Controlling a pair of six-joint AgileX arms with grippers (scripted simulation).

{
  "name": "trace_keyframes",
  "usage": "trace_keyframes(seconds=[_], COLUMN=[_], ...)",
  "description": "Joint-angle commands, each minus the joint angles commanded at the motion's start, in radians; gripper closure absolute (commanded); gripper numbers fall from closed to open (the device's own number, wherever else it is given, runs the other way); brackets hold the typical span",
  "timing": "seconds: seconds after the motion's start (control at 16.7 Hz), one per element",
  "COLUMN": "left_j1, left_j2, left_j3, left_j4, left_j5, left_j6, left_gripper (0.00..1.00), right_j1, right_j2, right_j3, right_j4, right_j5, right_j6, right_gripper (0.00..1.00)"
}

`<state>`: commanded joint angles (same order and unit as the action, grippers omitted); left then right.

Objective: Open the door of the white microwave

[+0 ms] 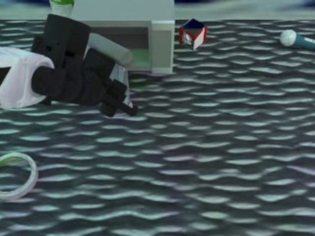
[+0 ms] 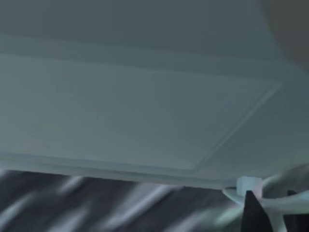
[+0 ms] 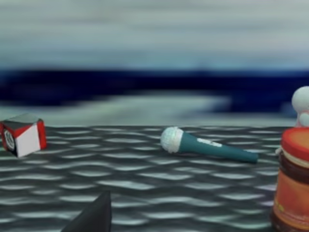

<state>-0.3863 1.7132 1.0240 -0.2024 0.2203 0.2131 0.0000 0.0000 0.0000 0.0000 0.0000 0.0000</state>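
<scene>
The white microwave stands at the back of the table, left of centre, and its greenish interior floor is exposed. Its door is swung out towards the table's front and shows edge-on in the top view. In the left wrist view the door fills most of the picture as a pale panel. My left gripper is at the door's free edge. Its dark fingertips straddle a pale curved handle on the door. My right gripper appears only as a dark tip in its wrist view and is outside the top view.
A red-and-white cube sits just right of the microwave. A teal microphone lies at the back right. An orange-red container stands near the right arm. A white ring lies at the front left, and a green-and-white object at the back left.
</scene>
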Motion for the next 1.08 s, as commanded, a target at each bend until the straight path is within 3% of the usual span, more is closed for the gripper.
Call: trace_keyframes(seconds=[0.36,1.08], left_j1=[0.030,0.030], left_j2=[-0.014,-0.014], left_j3=[-0.010,-0.010], left_j4=[-0.011,-0.011], left_j5=[0.038,0.038], left_j6=[0.058,0.058], left_gripper=[1.00,1.00], right_j1=[0.000,0.000], right_j2=[0.000,0.000], right_j3=[0.000,0.000], right_j4=[0.000,0.000], right_j5=[0.000,0.000], right_j6=[0.000,0.000], right_gripper=[0.00,0.00])
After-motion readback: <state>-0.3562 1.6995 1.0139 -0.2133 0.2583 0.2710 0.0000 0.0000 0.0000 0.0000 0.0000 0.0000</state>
